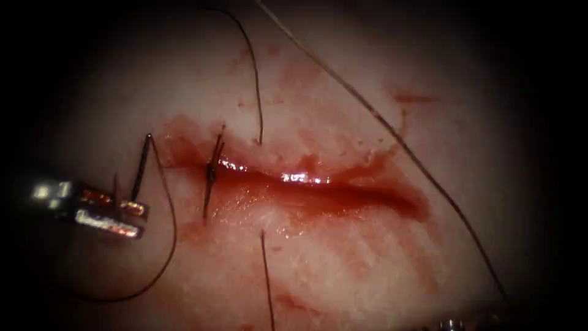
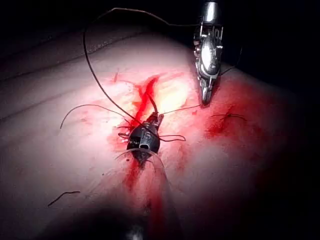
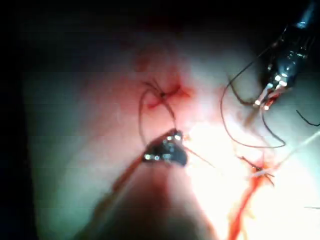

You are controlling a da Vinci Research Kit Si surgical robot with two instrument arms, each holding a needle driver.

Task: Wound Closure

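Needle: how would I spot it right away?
Find the long red cut in the tissue. Left of it, the left tool holds a short dark needle, out of the tissue. It's straighter and thicker than the thin looping thread trailing from it.

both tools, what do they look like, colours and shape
The left arm's tool is polished silver metal: two slim, straight jaws with bright glints and red reflections, on a darker body. The right arm's tool, seen in the left wrist view, is shiny silver metal, rounded and bulging higher up, tapering to a narrow tip. No cables or markings can be made out.
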